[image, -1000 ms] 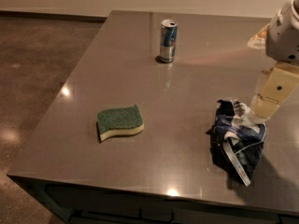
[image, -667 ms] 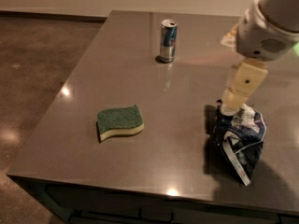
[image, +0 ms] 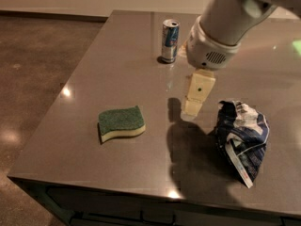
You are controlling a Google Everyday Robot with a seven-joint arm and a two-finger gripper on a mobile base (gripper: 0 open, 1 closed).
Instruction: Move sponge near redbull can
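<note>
The sponge, dark green on top with a pale yellow base, lies flat on the grey table at front left. The redbull can, silver and blue, stands upright near the table's far edge. My gripper hangs from the white arm over the table's middle, to the right of the sponge and nearer than the can. It touches neither.
A crumpled dark blue and white snack bag lies at front right, just right of the gripper. The table's front and left edges drop to a brown floor.
My arm and gripper have moved left, from over the snack bag toward the table's middle and closer to the sponge. The sponge, can and bag have not moved.
</note>
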